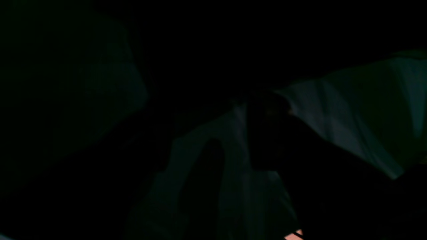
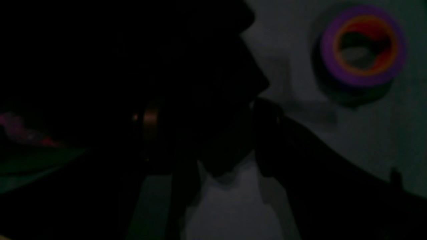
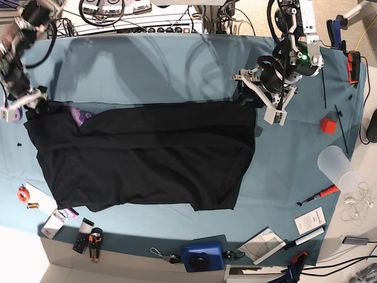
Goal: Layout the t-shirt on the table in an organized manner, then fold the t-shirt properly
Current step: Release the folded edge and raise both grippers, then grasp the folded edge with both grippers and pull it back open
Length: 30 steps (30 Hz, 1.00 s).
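The black t-shirt (image 3: 147, 156) lies spread on the teal table (image 3: 153, 65), back up, with a long fold running across it. A bit of purple print (image 3: 79, 115) peeks out near its top left corner. My left gripper (image 3: 246, 97) is at the shirt's top right corner and is part open above the fabric. Its wrist view is very dark, with black cloth (image 1: 200, 50) over the teal table (image 1: 350, 110). My right gripper (image 3: 32, 107) is at the top left corner. In its wrist view black shirt fabric (image 2: 217, 100) lies below the fingers.
A purple tape roll (image 2: 362, 46) lies beside the right gripper. A red cube (image 3: 328, 125), a clear cup (image 3: 337, 168) and a screwdriver (image 3: 318, 196) are at the right. A blue box (image 3: 202, 256) and small tools (image 3: 88, 242) line the front edge.
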Each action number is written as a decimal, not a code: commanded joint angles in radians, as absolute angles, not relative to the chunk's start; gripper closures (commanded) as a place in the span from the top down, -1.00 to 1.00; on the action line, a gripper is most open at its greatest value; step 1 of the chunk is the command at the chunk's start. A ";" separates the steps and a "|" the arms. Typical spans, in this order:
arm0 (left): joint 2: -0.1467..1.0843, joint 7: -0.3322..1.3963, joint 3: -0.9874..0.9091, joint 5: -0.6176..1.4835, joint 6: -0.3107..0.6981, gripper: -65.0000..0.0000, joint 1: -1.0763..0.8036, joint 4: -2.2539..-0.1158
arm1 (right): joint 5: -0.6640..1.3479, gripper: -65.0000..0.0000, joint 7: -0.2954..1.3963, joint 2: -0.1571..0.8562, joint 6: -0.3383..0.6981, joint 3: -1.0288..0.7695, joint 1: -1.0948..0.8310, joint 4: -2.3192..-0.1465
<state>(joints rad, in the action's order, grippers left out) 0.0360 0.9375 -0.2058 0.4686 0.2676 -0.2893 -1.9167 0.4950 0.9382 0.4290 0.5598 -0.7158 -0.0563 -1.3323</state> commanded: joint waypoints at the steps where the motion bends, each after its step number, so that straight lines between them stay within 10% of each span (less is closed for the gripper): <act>1: 0.036 0.909 -0.205 0.484 0.279 0.04 -0.283 -1.934 | 0.499 0.08 0.910 0.457 0.556 -0.720 -0.041 -1.346; 27: 0.011 0.867 -0.205 0.588 0.218 0.16 -0.173 -1.662 | 0.497 0.07 0.934 0.457 0.561 -0.720 -0.036 -1.346; 30: 0.011 0.877 -0.205 0.587 0.200 -0.10 -0.166 -1.651 | 0.496 -0.36 0.935 0.458 0.560 -0.720 -0.036 -1.346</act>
<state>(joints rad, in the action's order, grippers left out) 0.0113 0.8307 -0.2062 0.6147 0.2165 -0.1608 -1.6547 0.4946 0.9535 0.4290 0.5617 -0.7147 -0.0490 -1.3323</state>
